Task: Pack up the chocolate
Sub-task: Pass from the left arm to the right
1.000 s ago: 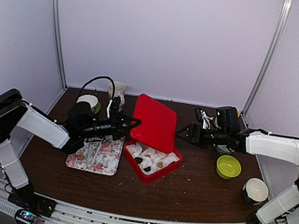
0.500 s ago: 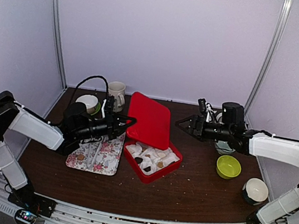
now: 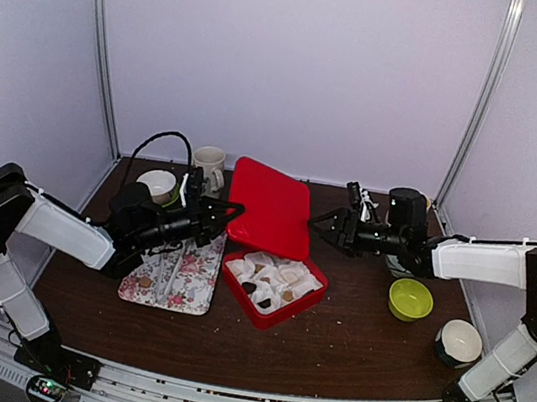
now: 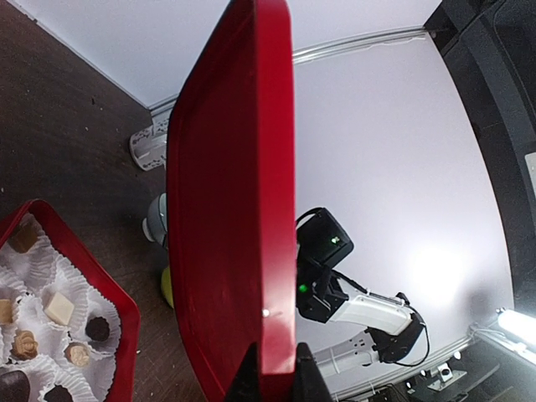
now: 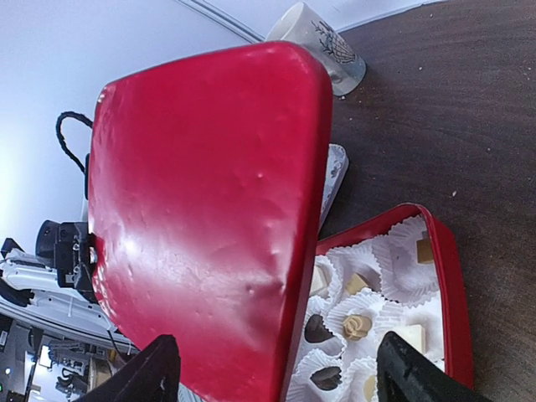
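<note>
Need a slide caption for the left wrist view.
Left gripper pinches the edge of the raised red lid beside the open red box of chocolates.

I find no words, numbers or brand marks that I can read in any of my views. The mug [image 5: 322, 42] carries a dark printed pattern, too blurred for me to tell whether it holds letters. The red lid [image 5: 209, 193] shows a plain glossy face.
</note>
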